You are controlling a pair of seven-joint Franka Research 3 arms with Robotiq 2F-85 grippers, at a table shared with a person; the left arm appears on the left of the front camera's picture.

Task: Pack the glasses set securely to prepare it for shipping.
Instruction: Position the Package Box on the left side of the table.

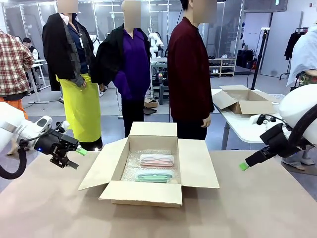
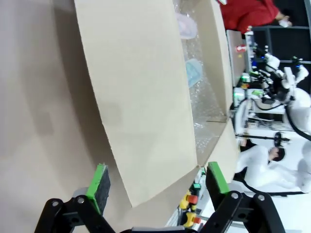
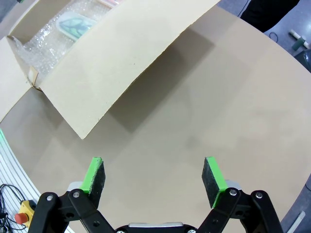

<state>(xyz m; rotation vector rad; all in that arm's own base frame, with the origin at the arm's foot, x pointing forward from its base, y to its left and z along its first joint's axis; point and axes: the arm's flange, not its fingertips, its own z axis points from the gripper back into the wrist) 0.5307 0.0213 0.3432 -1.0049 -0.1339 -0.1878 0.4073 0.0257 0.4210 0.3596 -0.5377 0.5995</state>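
An open cardboard box (image 1: 148, 194) sits mid-table with its four flaps spread out. On bubble wrap inside lie a pale pink glasses case (image 1: 157, 159) and, nearer me, a mint green glasses case (image 1: 154, 176). In the left wrist view the box's left flap (image 2: 141, 97) looms close, with the pink case (image 2: 186, 25) and green case (image 2: 194, 73) beyond. My left gripper (image 1: 74, 158) hovers open left of the box; my left gripper (image 2: 158, 182) holds nothing. My right gripper (image 1: 243, 166) hangs open to the box's right; in its own view my right gripper (image 3: 154, 177) is empty above the table, with the green case (image 3: 74, 24) far off.
A person in a dark red top (image 1: 188, 74) stands at the far side behind the box. A second open cardboard box (image 1: 242, 100) rests on a white table at the back right. Brown tabletop (image 1: 257, 208) lies bare around the box.
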